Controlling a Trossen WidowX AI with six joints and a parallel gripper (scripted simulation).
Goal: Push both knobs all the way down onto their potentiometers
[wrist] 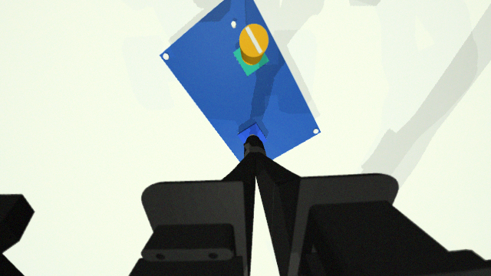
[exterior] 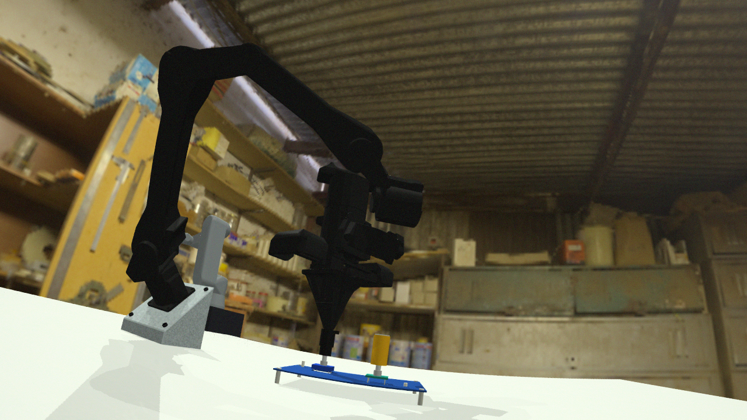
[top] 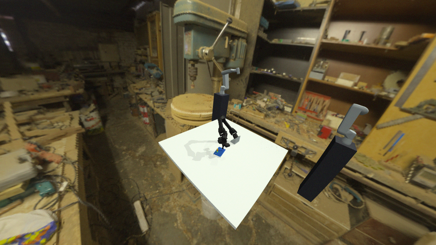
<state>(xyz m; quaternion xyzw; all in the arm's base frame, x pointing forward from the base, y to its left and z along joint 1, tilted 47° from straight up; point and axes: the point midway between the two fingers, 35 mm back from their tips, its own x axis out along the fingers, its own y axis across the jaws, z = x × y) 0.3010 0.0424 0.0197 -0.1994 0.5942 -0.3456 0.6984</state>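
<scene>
The blue circuit board (top: 220,153) (exterior: 349,378) (wrist: 215,84) stands on short legs. An orange knob (top: 217,150) (exterior: 380,350) (wrist: 247,42) sits high above its green potentiometer (exterior: 383,376) (wrist: 248,71), with grey shaft showing between them. At the other end, a black knob (exterior: 326,345) (wrist: 253,142) is above the blue potentiometer (exterior: 323,367) (wrist: 245,136), with a short piece of shaft visible below it. My gripper (exterior: 328,329) (wrist: 254,157) is shut and empty, its tips at the top of the black knob and apparently touching it; they partly hide the knob in the wrist view.
The white table (top: 237,182) (exterior: 62,334) carries the arm's grey base (exterior: 161,326) behind the board. Small pale pegs stand up from the board. Two grey arms on dark pedestals (top: 220,104) (top: 327,167) stand beyond the table edges.
</scene>
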